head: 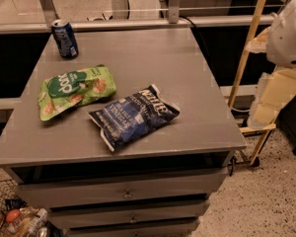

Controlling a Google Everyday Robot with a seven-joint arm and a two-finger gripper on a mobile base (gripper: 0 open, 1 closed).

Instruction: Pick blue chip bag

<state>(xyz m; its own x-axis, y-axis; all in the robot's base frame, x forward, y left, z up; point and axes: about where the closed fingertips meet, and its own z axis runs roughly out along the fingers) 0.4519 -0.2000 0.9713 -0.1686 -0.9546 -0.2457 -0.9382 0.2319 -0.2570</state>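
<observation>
The blue chip bag [133,117] is dark navy with white lettering and lies flat on the grey cabinet top [153,58], near its front middle. The light green snack bag [75,89] lies just to its left, close to it. My gripper [270,100] hangs off the right side of the cabinet, below the white arm housing [288,31]. It is well above the height of the table top, well to the right of the blue bag, and touches nothing.
A small blue soda can [64,38] stands at the back left corner. A wooden frame [246,58] leans at the right, behind the arm. A wire basket [12,216] with items sits on the floor at the lower left. Drawers [123,194] run below the top.
</observation>
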